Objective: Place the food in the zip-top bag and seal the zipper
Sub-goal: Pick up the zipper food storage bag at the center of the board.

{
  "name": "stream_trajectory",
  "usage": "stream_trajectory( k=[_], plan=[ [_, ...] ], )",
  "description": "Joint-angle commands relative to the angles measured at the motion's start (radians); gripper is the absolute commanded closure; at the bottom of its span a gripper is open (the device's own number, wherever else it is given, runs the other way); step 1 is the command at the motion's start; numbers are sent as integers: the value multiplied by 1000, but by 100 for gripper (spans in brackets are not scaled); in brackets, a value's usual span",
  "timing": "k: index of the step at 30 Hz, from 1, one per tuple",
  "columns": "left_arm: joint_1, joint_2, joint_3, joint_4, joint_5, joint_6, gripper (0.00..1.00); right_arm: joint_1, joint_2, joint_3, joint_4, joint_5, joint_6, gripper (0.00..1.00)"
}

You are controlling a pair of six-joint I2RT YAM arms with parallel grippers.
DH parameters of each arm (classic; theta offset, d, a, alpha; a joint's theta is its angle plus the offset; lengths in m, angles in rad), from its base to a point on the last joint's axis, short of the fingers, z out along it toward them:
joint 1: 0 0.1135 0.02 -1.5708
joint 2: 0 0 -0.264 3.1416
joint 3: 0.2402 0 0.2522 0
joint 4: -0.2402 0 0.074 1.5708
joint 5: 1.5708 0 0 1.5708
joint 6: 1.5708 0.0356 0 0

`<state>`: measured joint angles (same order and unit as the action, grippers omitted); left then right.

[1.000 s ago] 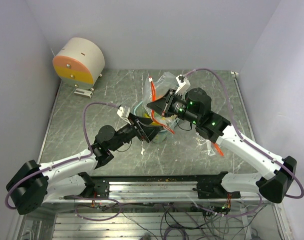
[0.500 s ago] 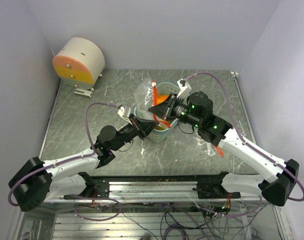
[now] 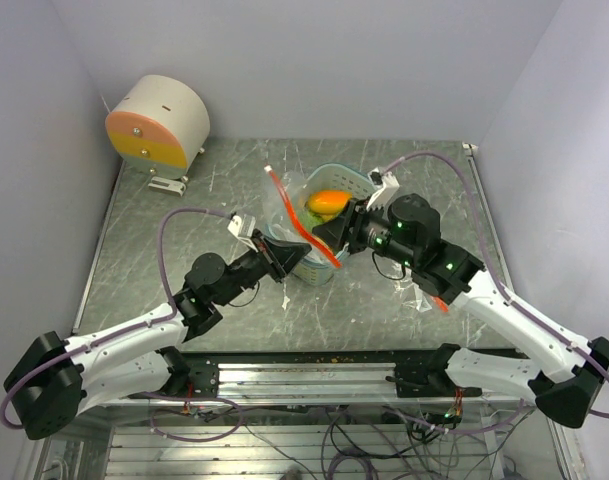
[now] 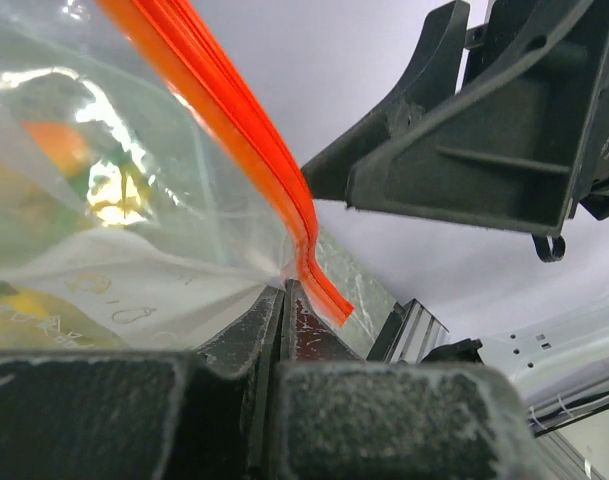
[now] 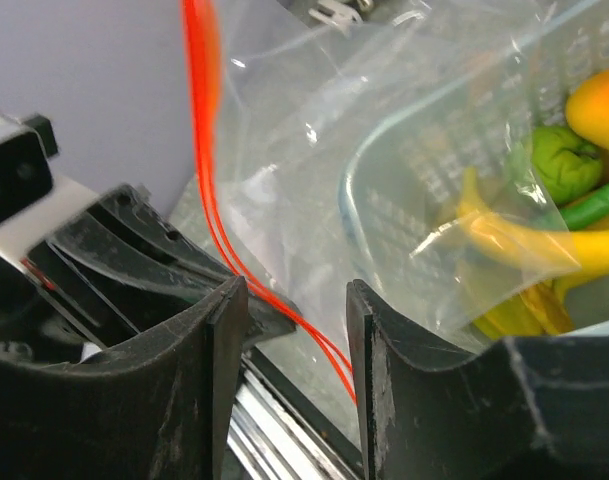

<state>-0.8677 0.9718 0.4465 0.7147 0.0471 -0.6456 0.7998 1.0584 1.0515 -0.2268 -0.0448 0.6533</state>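
The clear zip-top bag (image 3: 284, 205) hangs over the left side of a pale teal basket (image 3: 356, 182). Its red-orange zipper (image 3: 302, 228) runs diagonally from top left to lower right. My left gripper (image 3: 296, 252) is shut on the bag's corner just below the zipper's (image 4: 246, 135) end, as the left wrist view (image 4: 282, 290) shows. My right gripper (image 3: 331, 234) stands open, with the zipper (image 5: 206, 150) passing between its fingers untouched (image 5: 294, 290). The food lies in the basket behind the film: a mango (image 3: 327, 203), banana (image 5: 529, 243), green fruit (image 5: 559, 160) and green pepper (image 5: 596, 205).
A round white and orange device (image 3: 159, 122) stands at the back left. Another crumpled clear plastic piece with a red-orange strip (image 3: 436, 298) lies under the right arm. A metal rail (image 3: 314, 365) runs along the table's near edge.
My left gripper shut on the bag's corner. My right gripper opened, let go of the bag and drew back to the right. The bag slid left, uncovering the basket and mango.
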Motion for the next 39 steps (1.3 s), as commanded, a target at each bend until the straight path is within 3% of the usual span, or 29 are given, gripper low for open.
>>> stream_trajectory(
  k=[1, 8, 18, 28, 36, 39],
  plan=[
    [-5, 3, -11, -7, -1, 11, 93, -1, -30, -45, -26, -45, -96, 55],
    [-5, 14, -19, 1, 13, -8, 93, -1, -52, -122, 83, -122, -188, 55],
    [-4, -66, -25, -83, 7, 8, 93, -2, -44, -137, 150, -41, -243, 60],
    [-5, -82, -50, -87, 21, 8, 93, 0, -18, -170, 330, -310, -250, 61],
    [-5, -91, -61, -95, 29, 6, 93, -1, 46, -188, 362, -335, -228, 64],
    [-5, -97, -57, -106, 33, 8, 93, 0, 51, -187, 339, -254, -227, 71]
  ],
)
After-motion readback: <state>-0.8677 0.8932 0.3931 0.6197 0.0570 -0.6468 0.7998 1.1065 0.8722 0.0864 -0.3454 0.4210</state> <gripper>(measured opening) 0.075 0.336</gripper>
